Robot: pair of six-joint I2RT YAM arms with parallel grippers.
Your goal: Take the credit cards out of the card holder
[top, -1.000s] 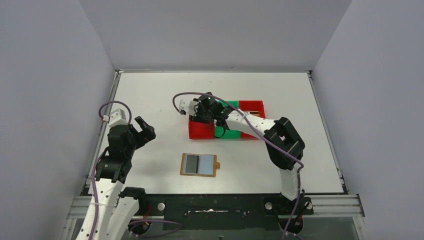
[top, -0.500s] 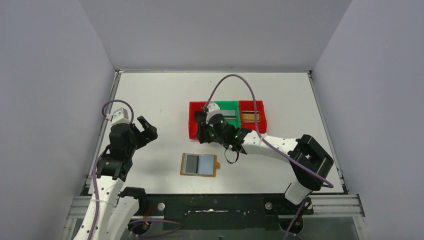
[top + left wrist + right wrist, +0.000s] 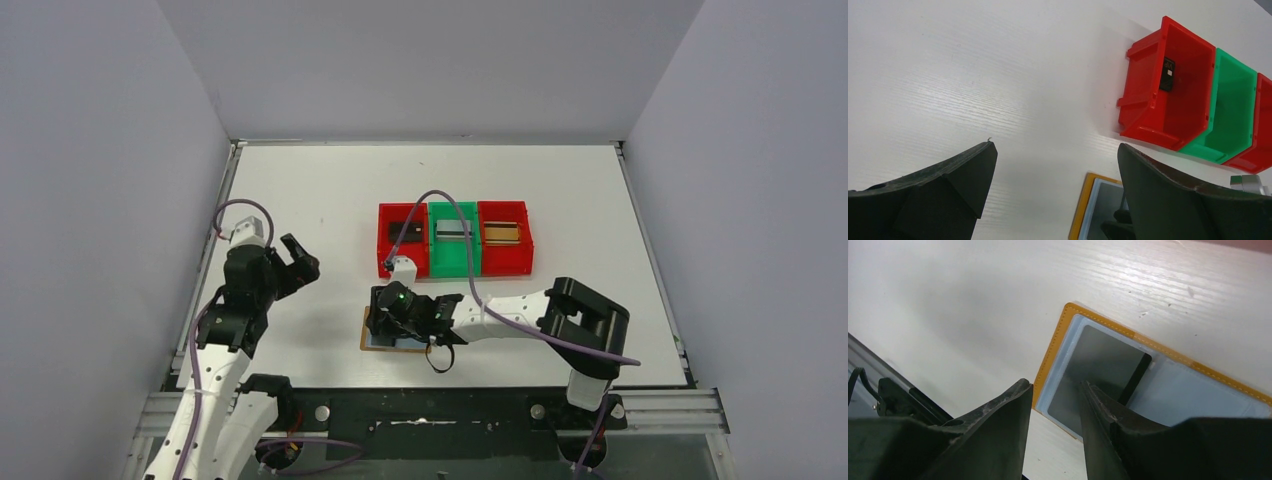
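The card holder [image 3: 1173, 385] lies opened flat on the table [image 3: 300, 200] at 6 o'clock of the row of bins [image 3: 454, 264], pockets upward so a card can be slid out; the right gripper [image 3: 1054, 387] hangs low over its 9 o'clock pocket, jaws narrowed to a slim gap and clamping nothing, probably lining up on the dark grey card [image 3: 1098, 367] lodged there; the holder shows a stitched mustard rim and pale blue-grey lining; the left gripper [image 3: 1056, 150], at 9 o'clock of the holder, gapes wide and empty, seemingly parked clear.
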